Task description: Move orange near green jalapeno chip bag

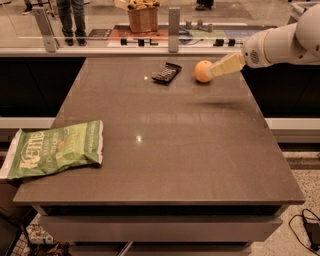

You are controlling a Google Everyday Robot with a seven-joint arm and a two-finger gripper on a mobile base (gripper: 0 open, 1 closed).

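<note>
The orange (201, 71) sits on the brown table (175, 145) near its far edge, right of centre. The green jalapeno chip bag (54, 149) lies flat at the table's front left, partly over the left edge. My gripper (216, 69) comes in from the right on a white arm (280, 45); its cream-coloured fingers (227, 64) reach the orange's right side, their tips overlapping it in view.
A small flat black packet (166, 73) lies left of the orange. A glass partition with metal posts (174, 22) runs along the far edge, with a basket of snacks (142, 15) behind it. Cables (310, 230) lie on the floor at right.
</note>
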